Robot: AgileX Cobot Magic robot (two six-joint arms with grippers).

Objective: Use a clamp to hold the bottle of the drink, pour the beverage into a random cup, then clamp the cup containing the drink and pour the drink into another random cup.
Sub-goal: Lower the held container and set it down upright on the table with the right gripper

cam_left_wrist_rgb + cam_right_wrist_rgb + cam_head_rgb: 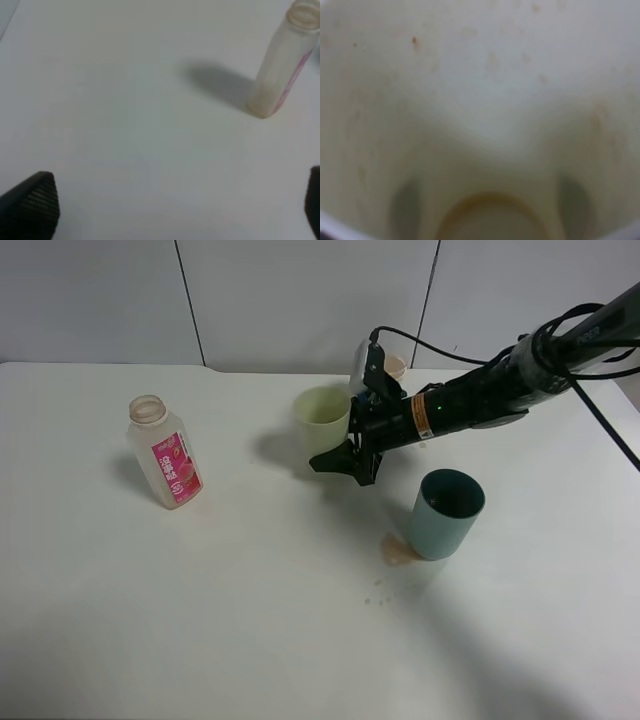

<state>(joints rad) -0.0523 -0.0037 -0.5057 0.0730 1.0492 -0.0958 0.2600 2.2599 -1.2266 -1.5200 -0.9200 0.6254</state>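
Our right hand (345, 462) is closed on the pale yellow-green cup (322, 420), fingers pinching its wall near the base. The right wrist view looks straight into the cup: a smooth, faintly translucent inside flecked with brown droplets, a thin brown ring at the bottom, two finger shadows showing through. We judge the pour into the dark teal cup (445, 513) is largely done, so the step in hand is setting the pale cup down. To do it well we should lower it level and let it sit flat before we let go, since light thin plastic tips easily.

The teal cup stands near, opaque and wider, with a brown puddle (398, 553) at its foot and spots on the white bench (250, 620).

Our left hand (180, 210) is spread open over bare bench. The bottle (166, 452), squarish clear plastic with a pink label, stands well apart and looks empty.
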